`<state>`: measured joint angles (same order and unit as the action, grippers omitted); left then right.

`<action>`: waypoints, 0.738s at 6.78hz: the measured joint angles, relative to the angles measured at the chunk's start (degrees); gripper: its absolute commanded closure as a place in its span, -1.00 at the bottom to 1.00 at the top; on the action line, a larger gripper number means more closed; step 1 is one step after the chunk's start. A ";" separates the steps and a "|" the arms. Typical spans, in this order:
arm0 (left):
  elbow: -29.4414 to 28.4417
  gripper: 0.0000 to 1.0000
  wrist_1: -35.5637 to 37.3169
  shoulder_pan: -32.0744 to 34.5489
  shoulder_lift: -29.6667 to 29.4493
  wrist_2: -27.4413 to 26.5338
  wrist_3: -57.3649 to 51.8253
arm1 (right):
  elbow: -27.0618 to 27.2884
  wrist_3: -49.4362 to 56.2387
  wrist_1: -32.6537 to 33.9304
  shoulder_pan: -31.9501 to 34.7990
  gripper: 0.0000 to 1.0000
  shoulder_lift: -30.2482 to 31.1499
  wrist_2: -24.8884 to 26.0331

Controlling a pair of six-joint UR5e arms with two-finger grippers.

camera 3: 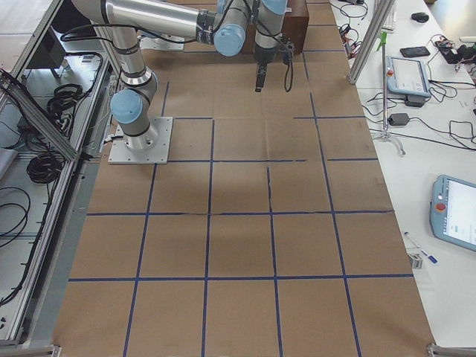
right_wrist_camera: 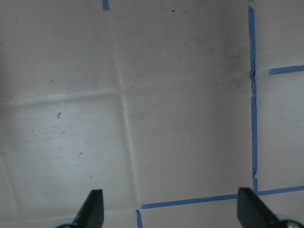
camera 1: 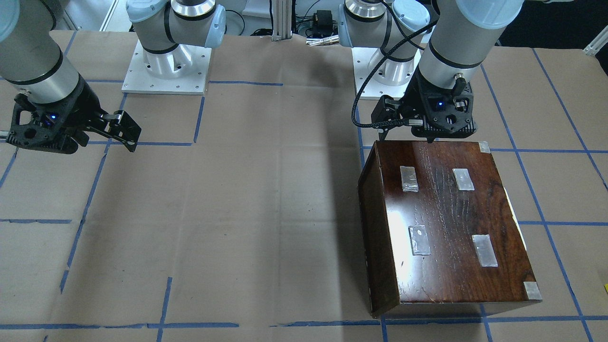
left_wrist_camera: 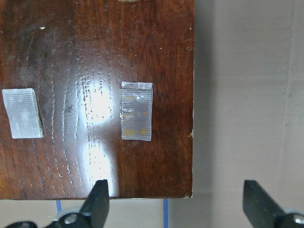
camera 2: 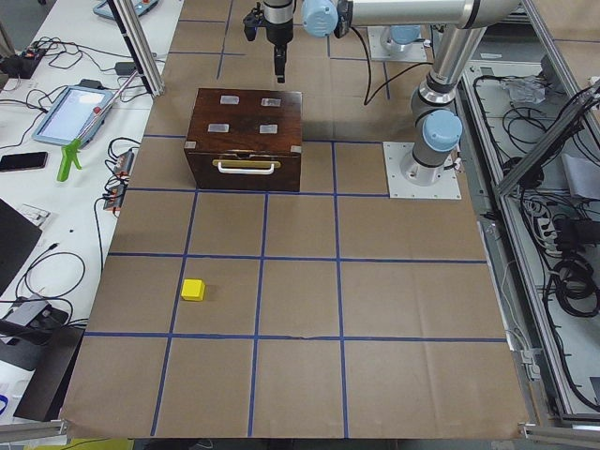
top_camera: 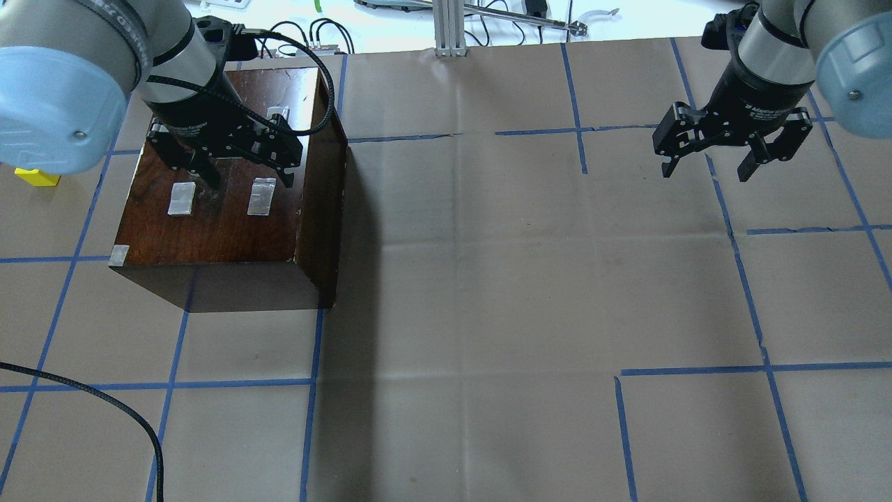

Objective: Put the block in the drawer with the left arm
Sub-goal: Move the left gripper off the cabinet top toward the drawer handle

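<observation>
The yellow block (camera 2: 193, 290) lies on the paper-covered table, well apart from the box; in the overhead view (top_camera: 36, 177) it peeks out beside my left arm's elbow. The dark-brown box (top_camera: 230, 209) stands at the left, and its drawer (camera 2: 246, 167) is closed, with its handle facing the block's side. My left gripper (top_camera: 249, 180) hovers over the box's top, open and empty. The left wrist view shows its fingertips (left_wrist_camera: 99, 192) over the box's edge and the tape patches. My right gripper (top_camera: 705, 171) is open and empty above bare table.
Blue tape lines grid the brown paper. A black cable (top_camera: 104, 401) crosses the near-left corner in the overhead view. Cables, a tablet and tools lie on the white bench (camera 2: 75, 112) beyond the table's far edge.
</observation>
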<state>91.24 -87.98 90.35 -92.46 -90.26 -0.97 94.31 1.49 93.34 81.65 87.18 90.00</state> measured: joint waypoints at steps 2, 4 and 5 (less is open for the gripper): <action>-0.06 -0.98 0.00 0.00 0.00 0.00 0.00 | -0.02 0.00 0.00 0.00 -1.00 -0.05 0.00; -0.25 -0.98 0.00 -0.05 -0.03 0.00 0.00 | -0.02 0.00 0.00 0.00 -1.00 -0.08 0.00; -0.63 -0.98 -0.03 -0.11 -0.15 0.00 0.00 | -0.01 -0.02 0.00 0.00 -1.00 -0.07 0.00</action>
<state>90.61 -88.00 90.24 -92.60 -90.26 -0.97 94.29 1.48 93.34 81.65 87.12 90.00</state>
